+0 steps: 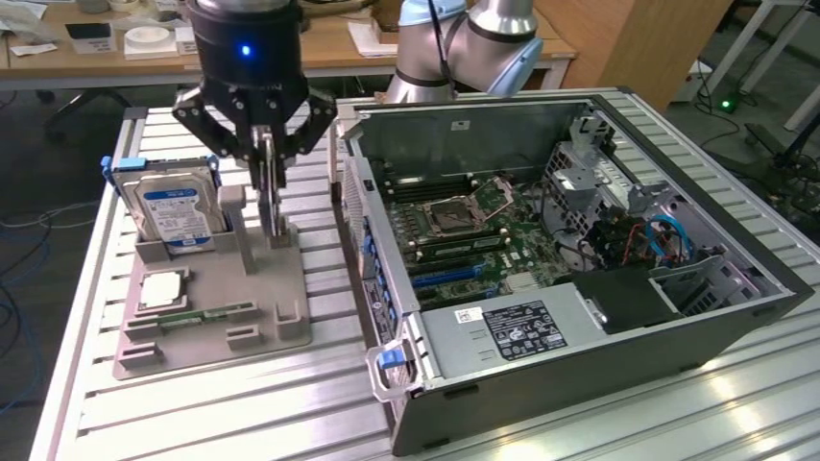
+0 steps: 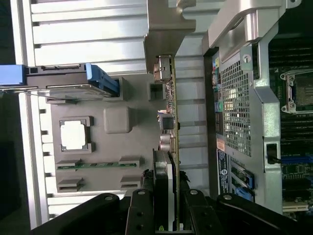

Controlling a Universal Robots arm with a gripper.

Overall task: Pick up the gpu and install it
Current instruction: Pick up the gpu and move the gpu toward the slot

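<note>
Gpu [image 1: 273, 206]: pinched by the gripper [image 1: 267, 161], one finger [image 2: 139, 210] on each flat face. Upright and on edge, hanging straight down from the gripper. Lower end at the upright post of the fixture [image 1: 256, 336]; seated there or lifted clear, cannot tell. In the wrist view: gpu [image 2: 172, 112] seen edge-on, green board with connectors along it, running away from the gripper [image 2: 167, 203] over the grey fixture [image 2: 132, 142].

Just beside the gripper, toward the exterior view's left: drive [image 1: 173, 211] with a blue-and-white label, standing upright in blue rails at the fixture's far end. Same drive [image 2: 73, 81] seen from above in the wrist view.

Farther from the gripper, on the fixture's flat part: chip [image 1: 160, 288] lying in a square recess, and next to it a memory stick [image 1: 211, 312] standing on its long edge in a narrow slot. Both well apart from the gpu. Wrist view: chip [image 2: 73, 134], memory stick [image 2: 93, 165].

On the gripper's other side, toward the exterior view's right: case [image 1: 717, 317], lying on its side, open face up, close beside the fixture. Perforated rear panel of the case [image 2: 234, 98] nearest the gpu. Inside: motherboard [image 1: 487, 230] with socket [image 1: 462, 211], and a power supply [image 1: 506, 331] with a white label at the near end.

Under everything: table [image 1: 230, 403] of aluminium slats.

Behind the gripper: arm [image 1: 474, 38], grey with blue joint caps.
</note>
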